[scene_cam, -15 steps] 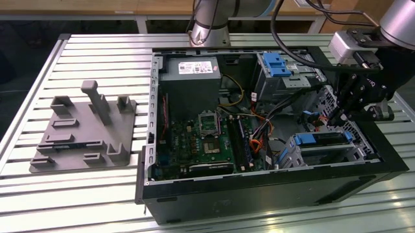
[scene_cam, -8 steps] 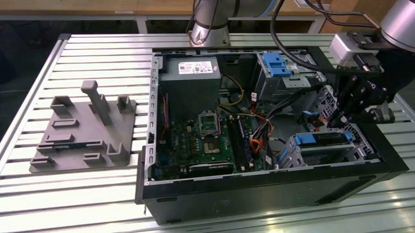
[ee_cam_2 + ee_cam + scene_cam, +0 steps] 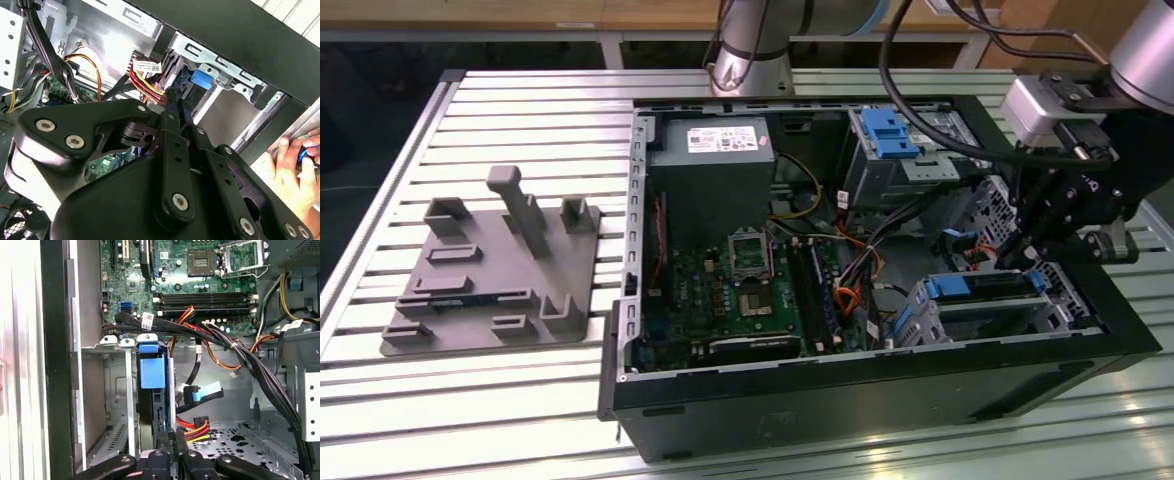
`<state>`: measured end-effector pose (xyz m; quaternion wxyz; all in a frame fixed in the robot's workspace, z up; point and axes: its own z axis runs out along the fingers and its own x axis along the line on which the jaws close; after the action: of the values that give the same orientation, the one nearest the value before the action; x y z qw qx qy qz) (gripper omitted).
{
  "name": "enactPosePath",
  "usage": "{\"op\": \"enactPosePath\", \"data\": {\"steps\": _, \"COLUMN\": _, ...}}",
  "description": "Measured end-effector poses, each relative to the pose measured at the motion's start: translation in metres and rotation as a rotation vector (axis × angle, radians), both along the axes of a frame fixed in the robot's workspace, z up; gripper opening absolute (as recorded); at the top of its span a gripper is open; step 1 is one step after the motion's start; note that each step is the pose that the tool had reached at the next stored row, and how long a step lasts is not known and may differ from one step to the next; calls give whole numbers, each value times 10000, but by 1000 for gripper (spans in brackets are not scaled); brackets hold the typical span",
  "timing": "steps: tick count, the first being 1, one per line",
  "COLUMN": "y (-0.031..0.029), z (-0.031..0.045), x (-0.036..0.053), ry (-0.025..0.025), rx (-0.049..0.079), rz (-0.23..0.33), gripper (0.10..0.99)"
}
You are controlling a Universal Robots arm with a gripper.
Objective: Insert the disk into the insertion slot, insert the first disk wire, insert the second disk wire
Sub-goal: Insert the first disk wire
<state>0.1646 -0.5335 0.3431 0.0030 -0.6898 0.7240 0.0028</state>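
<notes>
The disk (image 3: 981,287), framed in blue, sits inside the grey insertion slot (image 3: 994,318) at the case's near corner on the exterior view's right. In the first wrist view the disk (image 3: 150,412) is seen edge-on under its blue carrier tab (image 3: 151,367). My gripper (image 3: 1029,262) hangs just above the disk's rear end. Its fingers (image 3: 163,442) are drawn together on the end of a red, yellow and black disk wire (image 3: 195,428). A second wire with a blue plug (image 3: 205,392) hangs loose beside it. In the second wrist view the gripper (image 3: 170,94) meets the same wire (image 3: 145,80).
A taller grey cage with a blue latch (image 3: 891,135) stands at the case's far side. Thick black cable bundles (image 3: 250,367) cross above the drive bay. A person's hand (image 3: 295,162) holds a small device beyond the case. A grey fixture plate (image 3: 494,270) lies on the table.
</notes>
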Motion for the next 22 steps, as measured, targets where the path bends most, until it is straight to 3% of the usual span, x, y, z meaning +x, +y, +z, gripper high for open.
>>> {"op": "enactPosePath", "data": {"steps": 8, "y": -62, "z": 0, "x": 6, "ry": -10, "rx": 147, "rz": 43, "gripper": 165}}
{"op": "enactPosePath", "data": {"steps": 22, "y": -69, "z": -16, "x": 9, "ry": -9, "rx": 149, "rz": 19, "gripper": 165}}
